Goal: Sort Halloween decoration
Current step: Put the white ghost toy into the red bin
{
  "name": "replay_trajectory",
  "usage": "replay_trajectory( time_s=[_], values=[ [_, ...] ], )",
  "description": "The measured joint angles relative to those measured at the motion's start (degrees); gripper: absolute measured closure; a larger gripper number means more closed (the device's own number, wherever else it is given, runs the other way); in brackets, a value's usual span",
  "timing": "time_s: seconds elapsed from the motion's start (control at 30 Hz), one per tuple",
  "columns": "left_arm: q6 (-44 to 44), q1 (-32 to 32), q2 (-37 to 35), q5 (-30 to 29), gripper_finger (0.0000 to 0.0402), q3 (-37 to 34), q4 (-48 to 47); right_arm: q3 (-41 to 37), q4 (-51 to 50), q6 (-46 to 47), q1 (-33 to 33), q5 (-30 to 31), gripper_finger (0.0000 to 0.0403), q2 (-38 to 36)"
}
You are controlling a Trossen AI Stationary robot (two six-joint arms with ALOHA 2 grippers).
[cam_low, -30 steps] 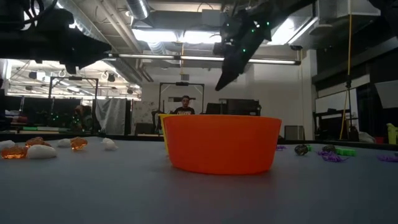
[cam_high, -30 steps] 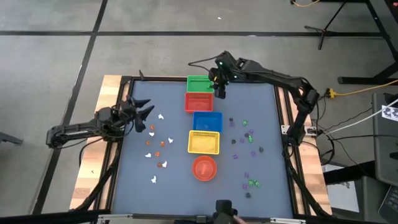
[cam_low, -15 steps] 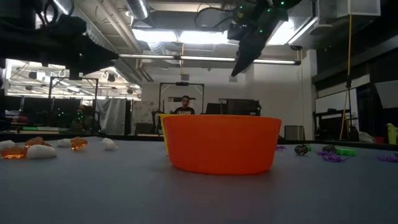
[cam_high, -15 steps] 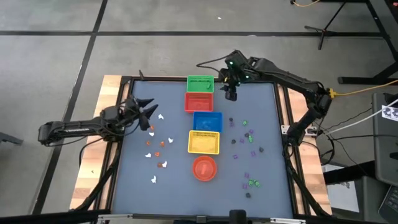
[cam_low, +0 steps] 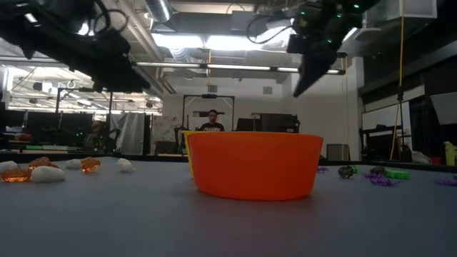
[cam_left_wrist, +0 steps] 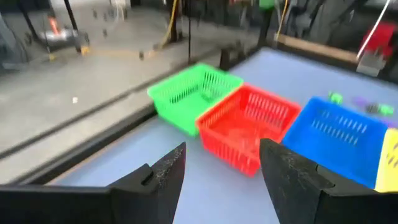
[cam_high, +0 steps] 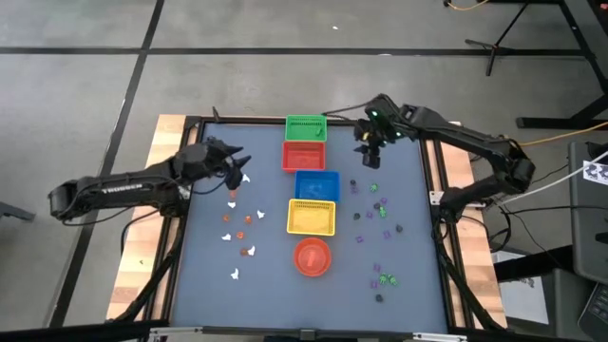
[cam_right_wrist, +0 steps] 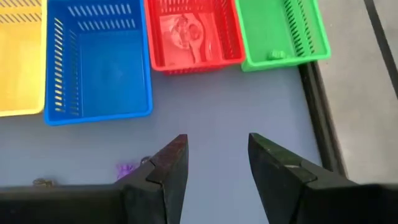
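Halloween trinkets lie in two scattered groups on the blue bench (cam_high: pixel 199 275), one on each side of the row of baskets. White and orange trinkets (cam_high: pixel 239 220) sit on the left arm's side of the yellow basket (cam_high: pixel 311 217); purple, green and dark trinkets (cam_high: pixel 380 214) sit on the right arm's side of it. The row runs from the green basket (cam_high: pixel 305 127) at the far edge, through the red basket (cam_high: pixel 303 156) and the blue basket (cam_high: pixel 316 185), to the yellow basket, with the round orange bowl (cam_high: pixel 311 256) just beyond it. The right wrist view shows a few pieces inside the red basket and a small green piece (cam_right_wrist: pixel 276 55) in the green basket.

The left tool (cam_high: pixel 236 166) hangs above the bench beside the red basket, over the nearest white trinkets, its fingers apart and holding nothing. The right tool (cam_high: pixel 370 152) hangs on the other side of the red basket, fingers likewise apart and empty. A person (cam_low: pixel 211 121) sits far behind the bench.
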Motion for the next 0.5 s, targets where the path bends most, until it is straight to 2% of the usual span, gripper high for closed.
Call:
replay_trajectory(
  time_s=[0.3,0.5],
  values=[
    [-0.2,5.0,10.6,5.9,0.0211,1.0,-3.1,-15.5,8.6,5.2,0.0,0.0,0.0237,-10.4],
    [-0.2,5.6,17.2,8.1,0.0211,1.0,-3.4,-21.5,12.1,8.0,0.0,-0.1,0.0237,-13.0]
  ],
)
